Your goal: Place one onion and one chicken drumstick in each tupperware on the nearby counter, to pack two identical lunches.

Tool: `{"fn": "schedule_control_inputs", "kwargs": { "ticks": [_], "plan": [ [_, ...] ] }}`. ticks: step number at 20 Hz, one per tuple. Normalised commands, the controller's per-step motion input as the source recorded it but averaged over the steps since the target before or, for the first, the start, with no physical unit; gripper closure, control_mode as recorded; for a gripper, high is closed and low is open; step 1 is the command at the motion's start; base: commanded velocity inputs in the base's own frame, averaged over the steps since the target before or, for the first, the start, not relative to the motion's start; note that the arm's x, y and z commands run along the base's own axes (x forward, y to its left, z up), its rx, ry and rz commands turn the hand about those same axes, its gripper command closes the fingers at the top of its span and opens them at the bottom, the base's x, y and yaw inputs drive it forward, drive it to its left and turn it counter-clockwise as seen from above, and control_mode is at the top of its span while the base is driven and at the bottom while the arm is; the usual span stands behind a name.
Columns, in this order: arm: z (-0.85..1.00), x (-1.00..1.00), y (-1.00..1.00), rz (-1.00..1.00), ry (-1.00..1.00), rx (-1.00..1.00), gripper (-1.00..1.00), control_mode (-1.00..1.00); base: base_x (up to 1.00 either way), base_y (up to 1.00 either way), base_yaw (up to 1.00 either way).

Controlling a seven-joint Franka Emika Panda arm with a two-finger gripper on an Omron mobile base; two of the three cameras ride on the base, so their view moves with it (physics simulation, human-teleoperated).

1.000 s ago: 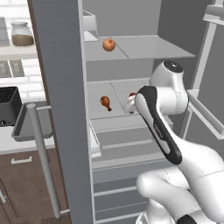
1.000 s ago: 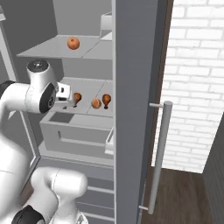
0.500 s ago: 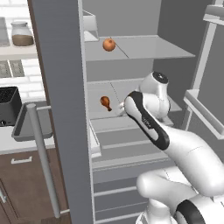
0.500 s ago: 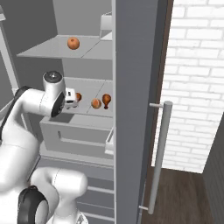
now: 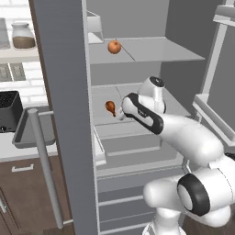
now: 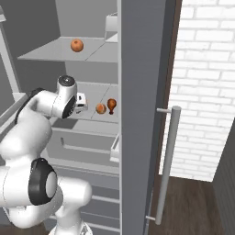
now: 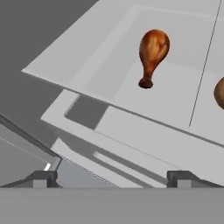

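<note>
A brown chicken drumstick (image 5: pixel 110 107) (image 6: pixel 111 104) (image 7: pixel 152 54) lies on the fridge's middle shelf. Beside it sits a round orange-brown onion (image 6: pixel 100 108) (image 7: pixel 220 92), cut off by the hand view's right edge. A second onion (image 5: pixel 114 46) (image 6: pixel 77 45) rests on the upper shelf. My gripper (image 5: pixel 120 113) (image 6: pixel 84 103) (image 7: pixel 112 179) hovers open just in front of the middle shelf, short of the drumstick, with nothing between its fingers. One grey tupperware (image 5: pixel 24 134) sits on the pale counter (image 5: pixel 9 151) to the left, partly hidden by the door handle.
The open fridge door (image 5: pixel 64 114) with its long handle (image 5: pixel 43 170) stands between the shelves and the counter. A black toaster (image 5: pixel 9 110) sits behind the tray. A drawer (image 7: pixel 131 144) juts out below the middle shelf. A brick wall (image 6: pixel 206 92) lies to the right.
The arm has swung leftwards along the middle shelf, bringing the hand close to the drumstick. The gripper stays open. Food has not moved.
</note>
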Motion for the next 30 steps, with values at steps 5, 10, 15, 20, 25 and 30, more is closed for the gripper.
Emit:
{"fn": "schedule_control_inputs", "kwargs": {
  "ticks": [5, 10, 15, 20, 25, 30],
  "plan": [
    [-0.18, 0.55, 0.15, 0.00, 0.03, -0.01, -1.00, -1.00, 0.00, 0.00, 0.00],
    [-0.40, 0.49, 0.03, 0.00, 0.00, -0.02, -1.00, -1.00, 0.00, 0.00, 0.00],
    [-0.46, 0.38, 0.05, -0.03, -0.01, -0.03, -1.00, -1.00, 0.00, 0.00, 0.00],
    [-0.43, 0.45, 0.03, -0.01, 0.00, 0.00, -1.00, -1.00, 0.00, 0.00, 0.00],
    [-0.22, 0.42, 0.00, 0.00, 0.00, 0.00, -1.00, -1.00, 0.00, 0.00, 0.00],
    [-0.12, 0.46, 0.01, 0.00, 0.00, 0.00, -1.00, -1.00, 0.00, 0.00, 0.00]
  ]
}}
